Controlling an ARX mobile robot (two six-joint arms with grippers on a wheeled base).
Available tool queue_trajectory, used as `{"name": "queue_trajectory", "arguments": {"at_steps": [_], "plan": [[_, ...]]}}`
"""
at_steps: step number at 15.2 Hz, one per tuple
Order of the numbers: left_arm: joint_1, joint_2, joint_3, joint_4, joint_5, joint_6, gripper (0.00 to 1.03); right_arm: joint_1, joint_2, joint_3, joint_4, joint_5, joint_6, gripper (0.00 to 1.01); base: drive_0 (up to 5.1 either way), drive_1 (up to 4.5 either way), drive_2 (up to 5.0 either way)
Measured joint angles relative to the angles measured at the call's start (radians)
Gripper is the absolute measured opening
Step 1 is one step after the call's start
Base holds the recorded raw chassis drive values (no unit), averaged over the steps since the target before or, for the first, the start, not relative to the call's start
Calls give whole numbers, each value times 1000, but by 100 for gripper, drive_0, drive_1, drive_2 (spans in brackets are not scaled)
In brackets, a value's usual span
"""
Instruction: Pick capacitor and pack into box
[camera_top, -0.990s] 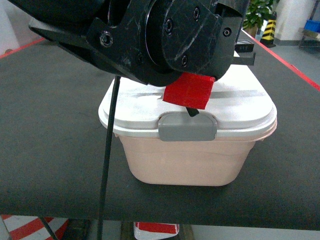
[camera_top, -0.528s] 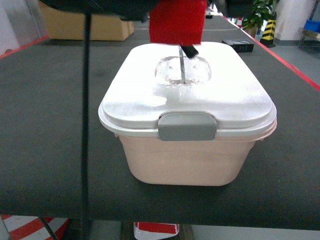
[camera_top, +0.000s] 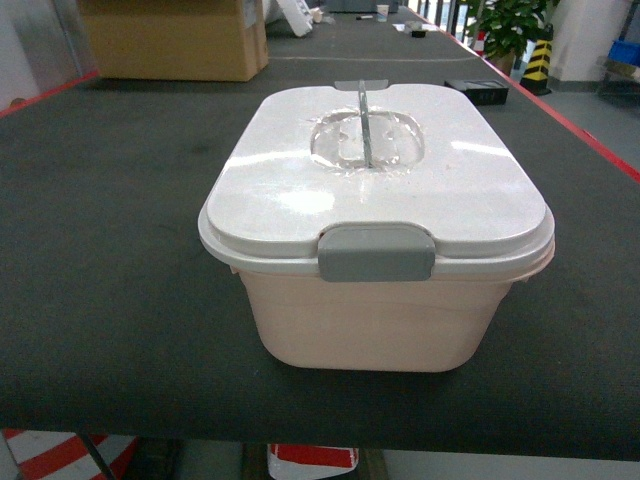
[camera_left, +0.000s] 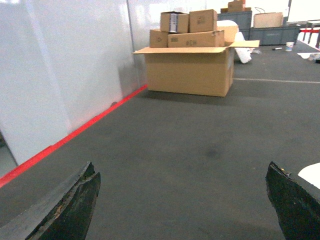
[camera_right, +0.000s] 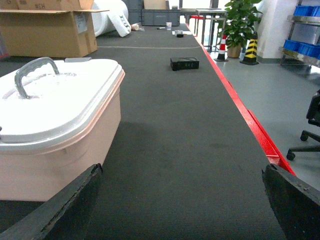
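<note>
A: Status, item 1, box (camera_top: 375, 310)?
B: Pink tub, mid bench (camera_top: 120, 300), white lid on, front latch (camera_top: 376, 252) down. Capacitor: not visible in any view; poss. inside, can't confirm. Looks near done.
A: Tools?
B: Left tool (camera_left: 182, 200) spread, empty, over bare bench. Right tool (camera_right: 182, 200) spread, empty, beside box.
A: Labels?
B: Cardboard cartons (camera_left: 190, 60) w/ print, too small to read.
</note>
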Motion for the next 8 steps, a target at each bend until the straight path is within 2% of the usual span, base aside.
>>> {"name": "queue_trajectory", "arguments": {"at_steps": [2,4,8], "plan": [[14,-115,-116,11,-3,10,98,0,0,0,0,0,0,98,0,0,0],[35,-225,-203,-33,-11,10,98,0,0,0,0,0,0,98,0,0,0],[47,-271,-229,-41,-26,6,98,0,0,0,0,0,0,98,0,0,0]]}}
